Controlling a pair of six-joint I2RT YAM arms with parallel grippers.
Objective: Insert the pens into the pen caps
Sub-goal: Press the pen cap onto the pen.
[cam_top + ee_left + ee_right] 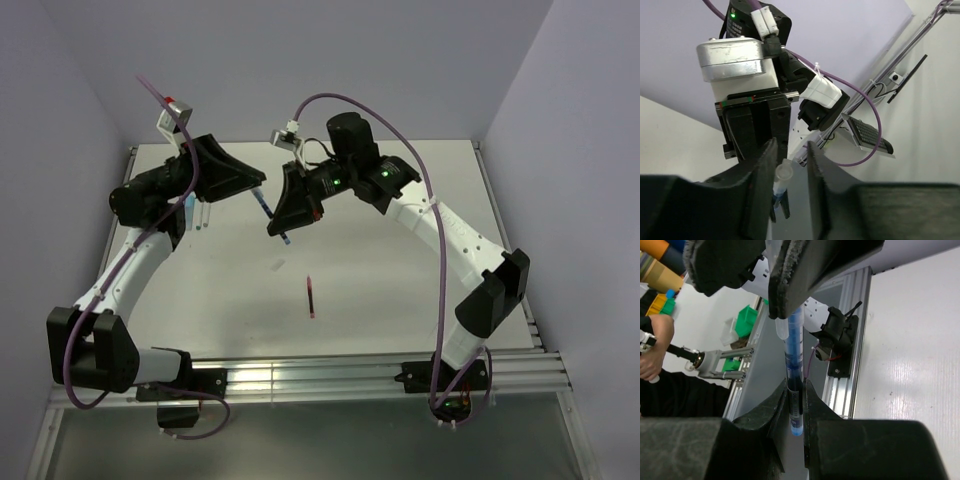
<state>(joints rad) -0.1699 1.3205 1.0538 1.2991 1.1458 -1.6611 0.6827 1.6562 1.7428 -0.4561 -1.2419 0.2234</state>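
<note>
Two claws meet in mid-air above the worktop (400,290), in the upper middle of the top view, with one blue pen (272,220) slanting between them. The right claw (795,390) is clamped on this blue pen (794,360). At the lower centre of its wrist view, both fingers press the barrel, and the pen's light-blue end pokes out below them.

The left claw (791,150) comes in from the upper left of the top view. Its fingers stand on either side of a clear cap (783,172) that sits at the pen's other end. We see a sliver of space beside the cap in the left wrist view, so the fingers do not pinch it yet. We cannot tell whether the pen tip is inside the cap.

Lower down, near the centre of the top view, a red pen (311,297) lies flat on the worktop. A small pale piece (277,265) lies just up and to the left of it, apart from it.
</note>
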